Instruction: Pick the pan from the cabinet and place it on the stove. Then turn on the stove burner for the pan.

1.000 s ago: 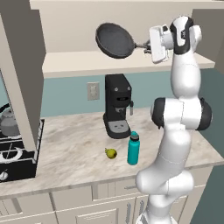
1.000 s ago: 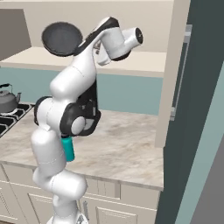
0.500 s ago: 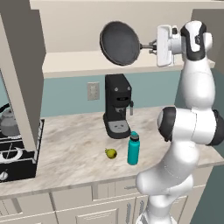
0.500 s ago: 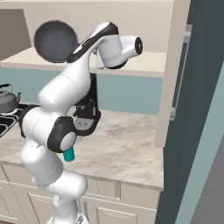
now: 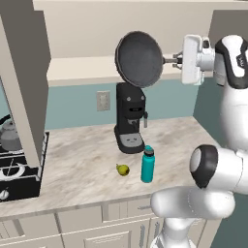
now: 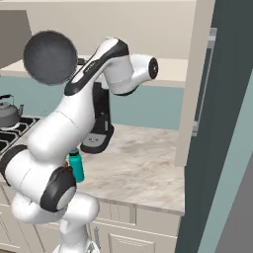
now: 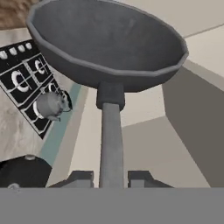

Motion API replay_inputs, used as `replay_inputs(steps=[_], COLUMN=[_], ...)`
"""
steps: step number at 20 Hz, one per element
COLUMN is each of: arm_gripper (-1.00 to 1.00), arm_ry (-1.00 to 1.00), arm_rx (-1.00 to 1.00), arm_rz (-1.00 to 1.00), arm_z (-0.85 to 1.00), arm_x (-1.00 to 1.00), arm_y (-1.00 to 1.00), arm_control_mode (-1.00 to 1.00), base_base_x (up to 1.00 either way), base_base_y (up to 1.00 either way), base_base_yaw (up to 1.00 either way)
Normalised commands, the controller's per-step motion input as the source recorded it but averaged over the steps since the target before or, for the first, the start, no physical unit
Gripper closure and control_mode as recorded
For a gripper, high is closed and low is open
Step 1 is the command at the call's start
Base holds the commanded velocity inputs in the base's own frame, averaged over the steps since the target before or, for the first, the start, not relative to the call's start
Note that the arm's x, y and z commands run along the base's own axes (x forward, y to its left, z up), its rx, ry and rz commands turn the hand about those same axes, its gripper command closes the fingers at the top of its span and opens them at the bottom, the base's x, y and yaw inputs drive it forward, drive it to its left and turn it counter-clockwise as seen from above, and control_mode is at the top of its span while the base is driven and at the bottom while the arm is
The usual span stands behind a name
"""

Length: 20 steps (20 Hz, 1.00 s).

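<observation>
Mid-carry, the two-finger gripper (image 7: 111, 177) clamps the round dark pan's (image 5: 139, 59) thin handle; next it needs lowering onto the black gas stove (image 5: 19, 167).

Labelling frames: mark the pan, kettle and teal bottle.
pan (image 5: 140, 58), left base view, middle of its round body.
kettle (image 6: 8, 115), right base view, its grey body.
teal bottle (image 5: 147, 167), left base view, middle of its body.

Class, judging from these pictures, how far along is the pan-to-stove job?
Done: the pan is out of the cabinet, the gripper shut on its handle. In hand: it is carried high in the air above the coffee machine. Left: set it on the stove, where a kettle already sits, then turn on its burner.
</observation>
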Motion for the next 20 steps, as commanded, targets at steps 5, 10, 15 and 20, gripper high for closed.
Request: replay_inputs(steps=[5, 10, 15, 20], arm_gripper=[1.00, 1.00, 1.00, 1.00], arm_ry=[-0.01, 0.01, 0.02, 0.03], arm_rx=[-0.02, -0.07, -0.09, -0.04], arm_rz=[0.00, 0.00, 0.00, 0.00], arm_z=[-0.13, -0.36, -0.52, -0.45], arm_x=[-0.82, -0.61, -0.41, -0.21], arm_y=[0.20, 0.27, 0.23, 0.15], arm_control_mode=[-1.00, -1.00, -1.00, -1.00], base_base_x=[0.00, 0.00, 0.00, 0.00], base_base_y=[0.00, 0.00, 0.00, 0.00], base_base_yaw=[0.00, 0.00, 0.00, 0.00])
